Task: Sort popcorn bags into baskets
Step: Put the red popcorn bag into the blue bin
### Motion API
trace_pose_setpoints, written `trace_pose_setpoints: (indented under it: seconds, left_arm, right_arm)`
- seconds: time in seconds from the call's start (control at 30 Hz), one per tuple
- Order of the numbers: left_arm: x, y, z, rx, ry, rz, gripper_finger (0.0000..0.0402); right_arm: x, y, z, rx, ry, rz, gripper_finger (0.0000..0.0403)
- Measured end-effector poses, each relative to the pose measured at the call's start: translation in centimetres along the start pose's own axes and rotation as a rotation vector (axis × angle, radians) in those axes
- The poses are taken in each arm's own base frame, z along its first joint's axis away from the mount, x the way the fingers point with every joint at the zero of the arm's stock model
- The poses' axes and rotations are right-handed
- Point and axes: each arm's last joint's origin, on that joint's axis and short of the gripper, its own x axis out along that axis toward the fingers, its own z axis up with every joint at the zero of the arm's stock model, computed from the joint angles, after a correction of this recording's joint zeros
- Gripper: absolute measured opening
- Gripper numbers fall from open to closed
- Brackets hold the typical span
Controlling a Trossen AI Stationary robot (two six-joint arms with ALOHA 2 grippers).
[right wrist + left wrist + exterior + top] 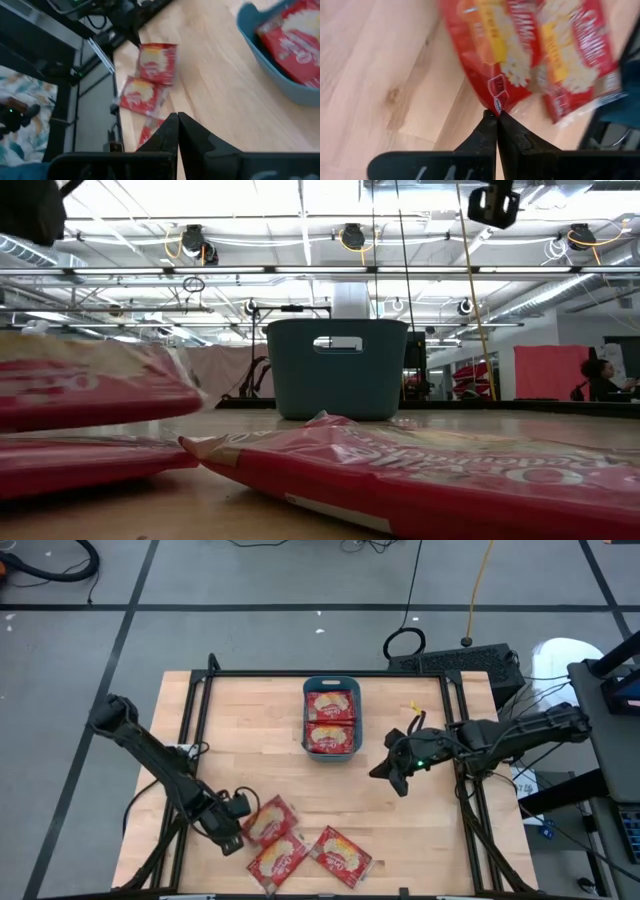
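The blue basket (331, 745) is sitting on the wooden table (250, 720), toward the 12 o'clock side in the high view. Two popcorn bags (331, 722) are lying flat inside it, one behind the other, red side up.

Three more popcorn bags are at the 6 o'clock edge of the table. One bag (268, 820) is held by the left gripper. A second bag (279, 860) is lying just below it, touching it. The third bag (341, 853) is lying to the 3 o'clock side of those two.

The left gripper (240, 802) is sitting right at the edge of the first bag. Its fingers (487, 131) are pressed tight together, pinching the bag's corner.

The right gripper (383, 771) is hanging at 3 o'clock from the basket, apart from it. Its fingers (170, 131) are closed together too, holding nothing.
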Motion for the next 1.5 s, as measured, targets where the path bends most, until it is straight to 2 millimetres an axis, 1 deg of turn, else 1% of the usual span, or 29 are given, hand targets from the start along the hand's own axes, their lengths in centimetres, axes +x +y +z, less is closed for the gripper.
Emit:
trace_pose_setpoints:
  seconds: [0.2,0.33,0.43,0.6,0.8,0.9,1.03,1.13,1.27,1.37,1.5]
  left_arm:
    - [-2.3,0.1,0.7,-0.040,-0.107,-0.088,0.0002]
    - [-3.9,-0.1,1.3,-0.054,-0.215,-0.176,0.0001]
    - [-5.0,-0.4,1.9,-0.051,-0.301,-0.253,0.0001]
    - [-6.3,-0.4,2.9,-0.062,-0.384,-0.325,0.0001]
    - [-7.2,-0.6,4.0,-0.101,-0.457,-0.419,0.0000]
    - [-7.9,-1.1,4.8,-0.095,-0.521,-0.502,0.0000]
    - [-8.7,-1.6,5.7,-0.114,-0.596,-0.599,0.0000]
    - [-9.2,-1.8,6.3,-0.129,-0.638,-0.655,0.0000]
    - [-9.9,-2.0,6.8,-0.142,-0.686,-0.716,0.0000]
    - [-10.1,-1.9,7.3,-0.157,-0.713,-0.739,0.0000]
    - [-10.4,-1.6,7.9,-0.177,-0.746,-0.751,0.0000]
  right_arm:
    - [1.0,1.9,0.0,-0.055,-0.110,0.071,0.0002]
    - [2.0,2.9,-0.3,-0.095,-0.137,0.113,0.0002]
    - [2.5,3.9,-0.3,-0.131,-0.125,0.127,0.0002]
    - [3.0,6.4,1.1,-0.237,-0.124,0.133,0.0002]
    - [3.4,9.7,3.6,-0.453,-0.078,0.052,0.0007]
    - [3.8,11.1,4.8,-0.590,-0.065,0.036,0.0028]
    - [4.4,12.2,5.6,-0.775,-0.034,0.013,0.0075]
    - [4.7,12.5,5.5,-0.906,0.000,-0.026,0.0115]
    - [4.4,12.6,4.9,-1.074,0.027,-0.094,0.0159]
    - [4.2,12.9,4.3,-1.233,0.033,-0.171,0.0183]
    - [4.3,13.4,3.7,-1.496,-0.016,-0.315,0.0204]
